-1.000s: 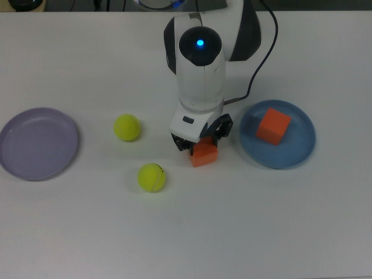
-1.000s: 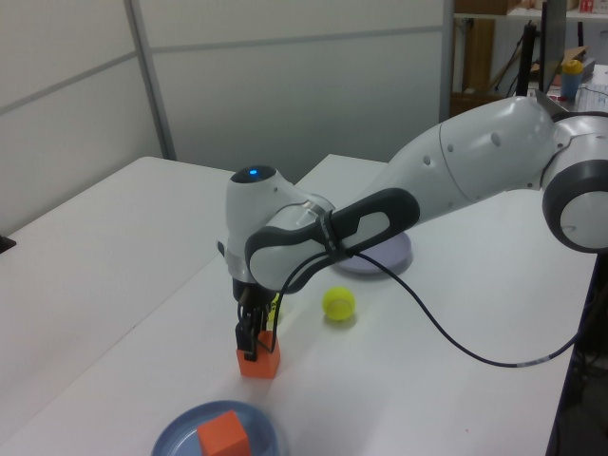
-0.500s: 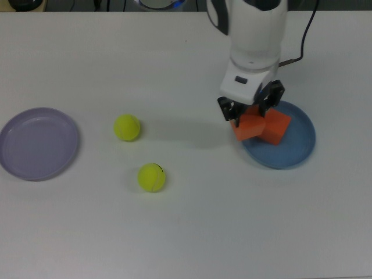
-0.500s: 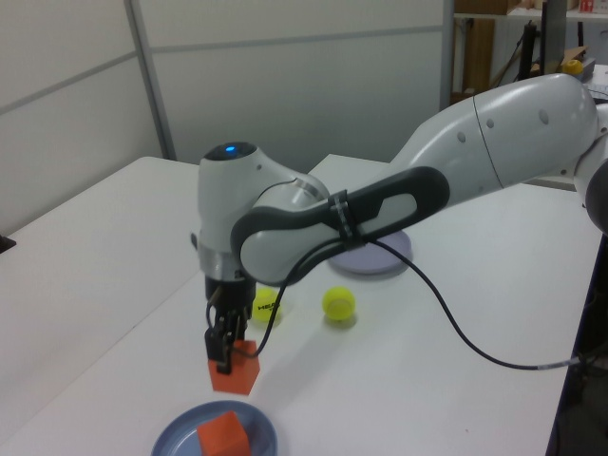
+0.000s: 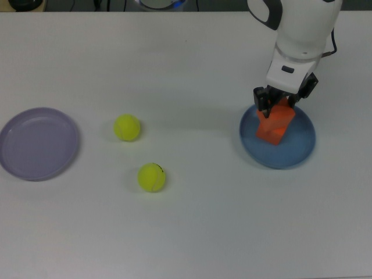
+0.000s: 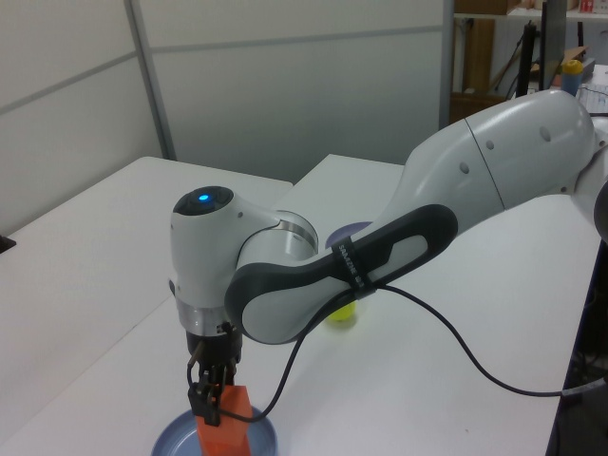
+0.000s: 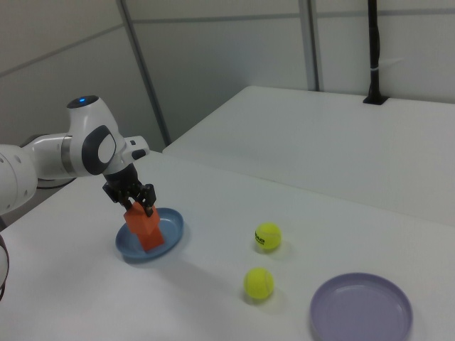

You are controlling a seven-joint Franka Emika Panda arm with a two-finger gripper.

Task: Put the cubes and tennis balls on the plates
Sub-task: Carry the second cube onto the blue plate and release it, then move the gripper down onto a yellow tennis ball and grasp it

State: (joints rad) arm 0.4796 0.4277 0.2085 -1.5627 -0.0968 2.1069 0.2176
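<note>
Gripper (image 5: 283,102) is clamped on a cube (image 5: 280,114) above the blue plate (image 5: 302,152), stacked against the second cube (image 5: 271,132) there. You should shift toward bare plate, lower, then release. Held cube is tilted; it has no long axis. Both balls (image 5: 127,128) (image 5: 151,177) lie mid-table, purple plate (image 5: 23,163) at the top view's far left.

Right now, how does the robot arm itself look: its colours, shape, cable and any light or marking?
The arm has glossy white, rounded shells with dark grey bands at the joints. A round blue light glows on the wrist housing. A black cable runs along the arm and hangs in a loop. The pincer is small and black under a white mount.
</note>
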